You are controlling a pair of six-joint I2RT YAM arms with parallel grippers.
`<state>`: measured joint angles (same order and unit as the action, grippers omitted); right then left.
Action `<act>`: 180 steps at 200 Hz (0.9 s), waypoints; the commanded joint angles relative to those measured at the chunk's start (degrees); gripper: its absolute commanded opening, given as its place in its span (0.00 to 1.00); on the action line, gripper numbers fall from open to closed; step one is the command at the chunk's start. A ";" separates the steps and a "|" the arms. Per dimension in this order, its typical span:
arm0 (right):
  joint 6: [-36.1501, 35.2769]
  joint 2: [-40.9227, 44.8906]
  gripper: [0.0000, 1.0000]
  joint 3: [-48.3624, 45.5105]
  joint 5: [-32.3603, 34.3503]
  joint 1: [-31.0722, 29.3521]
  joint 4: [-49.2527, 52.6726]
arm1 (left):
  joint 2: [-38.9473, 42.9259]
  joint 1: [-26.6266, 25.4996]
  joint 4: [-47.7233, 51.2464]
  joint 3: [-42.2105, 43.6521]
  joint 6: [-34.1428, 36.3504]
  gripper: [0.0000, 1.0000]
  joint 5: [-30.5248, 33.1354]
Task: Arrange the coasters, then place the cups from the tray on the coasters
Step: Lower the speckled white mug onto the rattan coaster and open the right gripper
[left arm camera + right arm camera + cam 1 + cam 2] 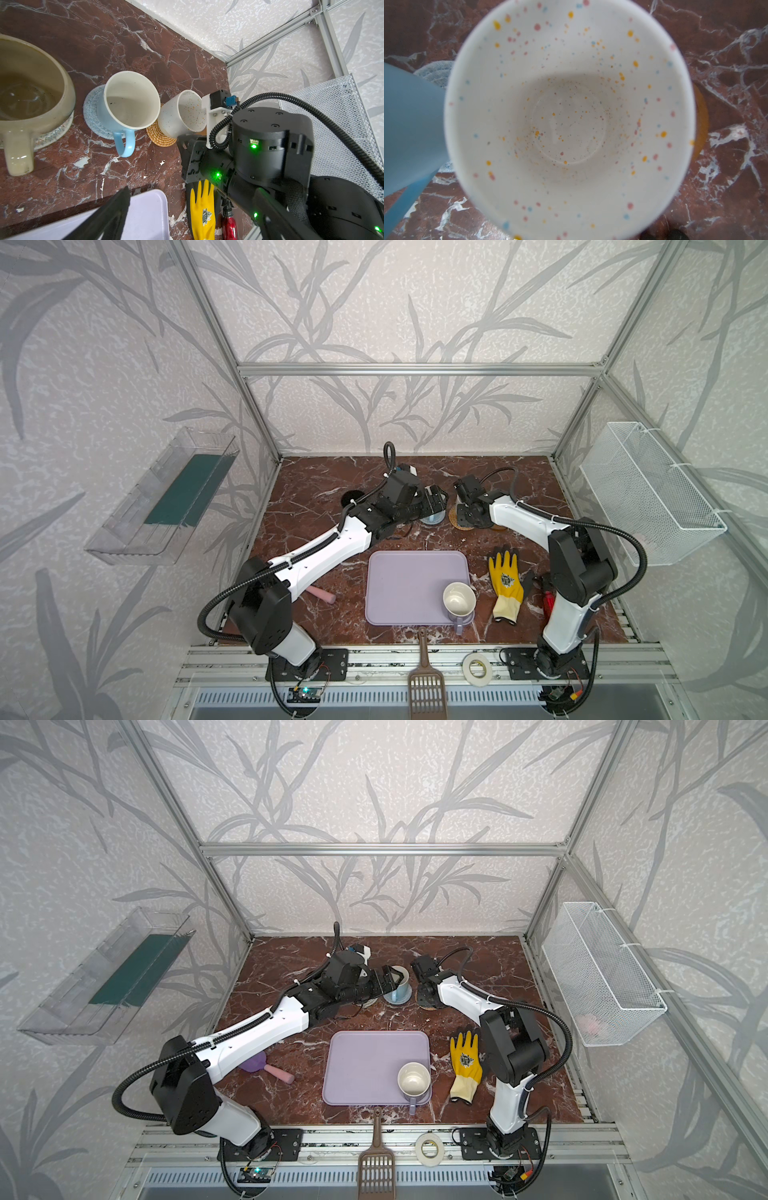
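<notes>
Cups stand in a row at the back: a beige-yellow cup (31, 99) on a cream woven coaster (54, 135), a light blue cup (126, 104) on a grey-blue coaster (91, 116), and a speckled cream-white cup (182, 112) on a tan rattan coaster (160, 137). My right gripper (469, 512) is shut on the cream-white cup (571, 116); its fingertips are hidden. My left gripper (388, 977) hangs open and empty just short of the light blue cup (400, 979). A lavender-grey cup (459, 601) stands on the tray (395, 593). A black coaster (353, 498) peeks from behind the left arm.
A yellow glove (505, 585) and a red bottle (548, 601) lie right of the tray. A pink-handled scoop (322, 595) lies to its left. A brown slotted scoop (426, 680) and a white tape roll (477, 669) sit on the front rail. A wire basket (648, 489) hangs on the right wall.
</notes>
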<state>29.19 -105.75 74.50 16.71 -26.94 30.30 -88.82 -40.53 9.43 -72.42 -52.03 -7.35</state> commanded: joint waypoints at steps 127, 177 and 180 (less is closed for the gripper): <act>2.03 0.86 0.30 -3.15 -1.59 -2.05 -2.79 | 1.40 1.15 -0.10 1.40 0.15 0.95 0.76; 1.84 1.08 0.35 -2.60 -3.01 -1.98 -2.15 | 2.45 1.49 -0.50 2.53 -0.08 0.95 0.51; 1.77 1.02 0.36 -2.55 -2.93 -1.98 -2.03 | 2.49 1.50 -0.54 2.61 -0.01 0.95 0.52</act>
<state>31.44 -105.69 71.81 14.87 -28.77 27.27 -88.49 -39.51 9.37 -70.91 -52.10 -7.38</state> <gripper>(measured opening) 0.330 0.951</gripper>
